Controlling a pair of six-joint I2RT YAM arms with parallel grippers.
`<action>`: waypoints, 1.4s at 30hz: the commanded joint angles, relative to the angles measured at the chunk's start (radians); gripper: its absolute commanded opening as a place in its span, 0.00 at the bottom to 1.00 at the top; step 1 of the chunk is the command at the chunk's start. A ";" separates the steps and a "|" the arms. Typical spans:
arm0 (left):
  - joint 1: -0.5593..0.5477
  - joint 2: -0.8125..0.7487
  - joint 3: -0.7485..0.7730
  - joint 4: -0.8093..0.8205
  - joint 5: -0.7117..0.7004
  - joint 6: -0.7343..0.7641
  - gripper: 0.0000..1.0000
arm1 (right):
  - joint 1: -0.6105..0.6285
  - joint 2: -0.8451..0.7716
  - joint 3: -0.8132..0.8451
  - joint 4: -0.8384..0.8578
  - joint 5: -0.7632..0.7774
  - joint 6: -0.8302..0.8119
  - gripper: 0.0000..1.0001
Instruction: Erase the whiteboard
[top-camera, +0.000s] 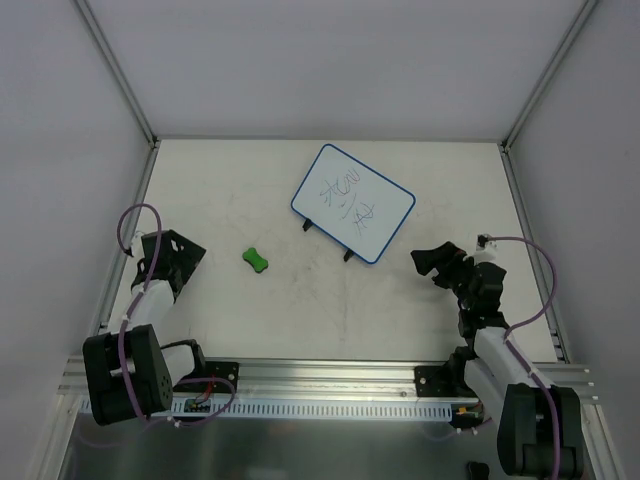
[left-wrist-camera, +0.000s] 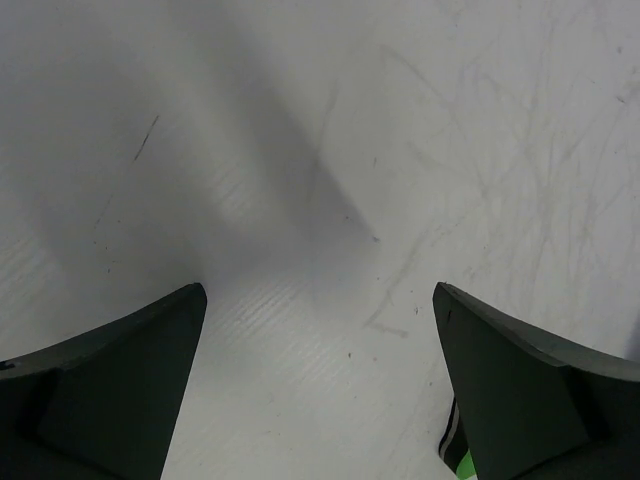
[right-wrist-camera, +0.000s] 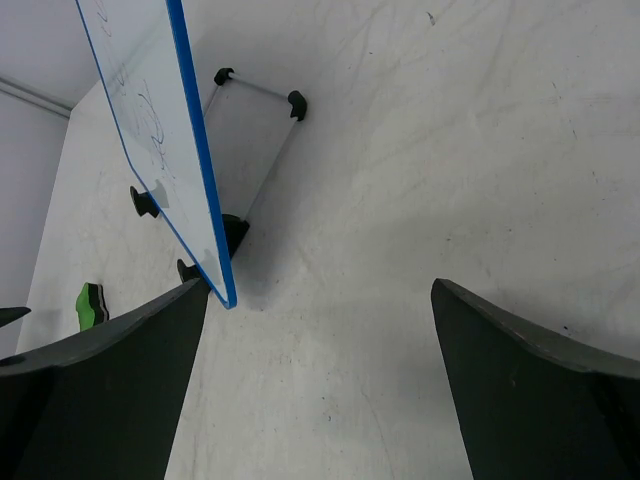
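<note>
The whiteboard (top-camera: 353, 203), white with a thin blue rim and dark scribbles on its face, stands tilted on black feet at the table's middle back. The right wrist view shows it edge-on (right-wrist-camera: 150, 120) at the upper left. A green bone-shaped eraser (top-camera: 257, 259) lies on the table to the board's left and shows small in the right wrist view (right-wrist-camera: 90, 303). My left gripper (top-camera: 188, 256) is open and empty, left of the eraser; in its wrist view (left-wrist-camera: 318, 292) a sliver of green (left-wrist-camera: 463, 463) shows by the right finger. My right gripper (top-camera: 430, 262) is open and empty just right of the board's near corner (right-wrist-camera: 320, 287).
A wire stand with black end caps (right-wrist-camera: 296, 103) props the board from behind. Grey walls with metal posts (top-camera: 120, 75) enclose the white table (top-camera: 330, 320) on the left, back and right. An aluminium rail (top-camera: 330, 375) runs along the near edge between the arm bases.
</note>
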 joint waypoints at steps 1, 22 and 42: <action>0.010 -0.049 -0.019 0.010 0.048 0.033 0.99 | 0.004 0.005 0.033 0.078 -0.015 -0.031 0.99; 0.008 -0.369 -0.207 0.234 0.150 0.145 0.99 | 0.070 0.686 0.097 0.973 -0.384 0.067 0.83; -0.246 -0.313 -0.141 0.154 -0.065 0.119 0.99 | 0.107 0.885 0.307 0.973 -0.417 0.118 0.45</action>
